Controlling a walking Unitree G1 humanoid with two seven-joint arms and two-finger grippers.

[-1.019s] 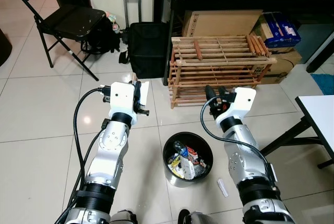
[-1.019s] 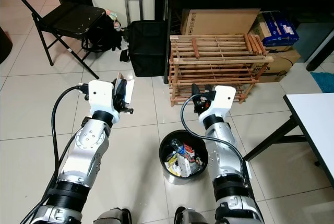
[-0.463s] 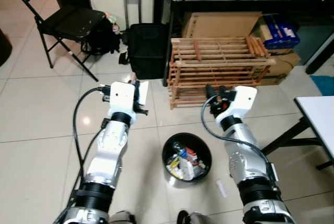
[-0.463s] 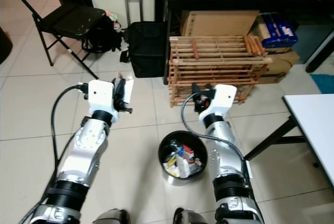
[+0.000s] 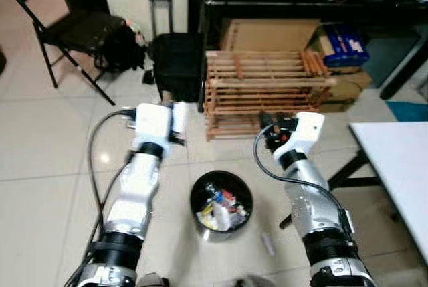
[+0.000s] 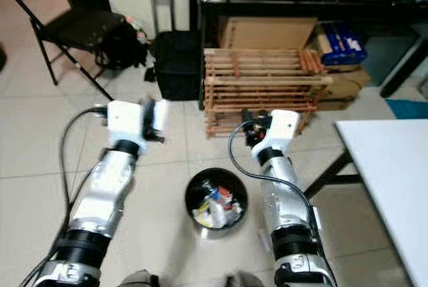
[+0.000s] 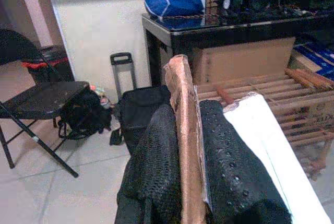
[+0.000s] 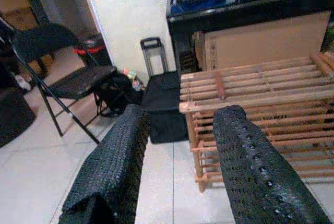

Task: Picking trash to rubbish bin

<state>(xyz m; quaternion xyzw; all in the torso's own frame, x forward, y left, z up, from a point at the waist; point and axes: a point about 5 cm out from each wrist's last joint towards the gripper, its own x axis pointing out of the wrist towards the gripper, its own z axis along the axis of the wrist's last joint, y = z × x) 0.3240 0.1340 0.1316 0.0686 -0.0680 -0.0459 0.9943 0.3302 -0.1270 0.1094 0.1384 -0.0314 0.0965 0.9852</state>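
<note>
- Jaws of the left gripper (image 7: 190,145) are closed tight on a flat brown piece of cardboard trash (image 7: 183,109), which stands on edge between the two black textured fingers (image 7: 156,156) and sticks out past their tips.
- Alongside one finger, in the left wrist view, lies a white sheet-like strip (image 7: 271,140), touching the outer side of that finger; whether it is part of the same trash cannot be told.
- From the head views, the left gripper (image 5: 175,121) is held up over the pale tiled floor (image 5: 47,140), off to the robot's left of the round black rubbish bin (image 5: 221,205) and apart from it, so the cardboard is in the air and not over the bin's mouth.
- Jaws of the right gripper (image 8: 180,145) stand wide apart with nothing between them; through the gap show floor tiles and the slatted wooden rack (image 8: 255,104).
- That right gripper (image 5: 273,128) hangs just before the rack (image 5: 264,89), beyond the bin's far rim.
- Mixed colourful wrappers and packets already lie inside the bin.
- One small white scrap (image 5: 267,243) lies on the floor just beside the bin, on the robot's right.
- Farther off are a black wheeled suitcase (image 5: 175,66), a black folding chair (image 5: 70,33), brown cardboard boxes (image 5: 267,33) under a dark counter (image 5: 287,6), and a white counter (image 5: 394,173) at the right.
</note>
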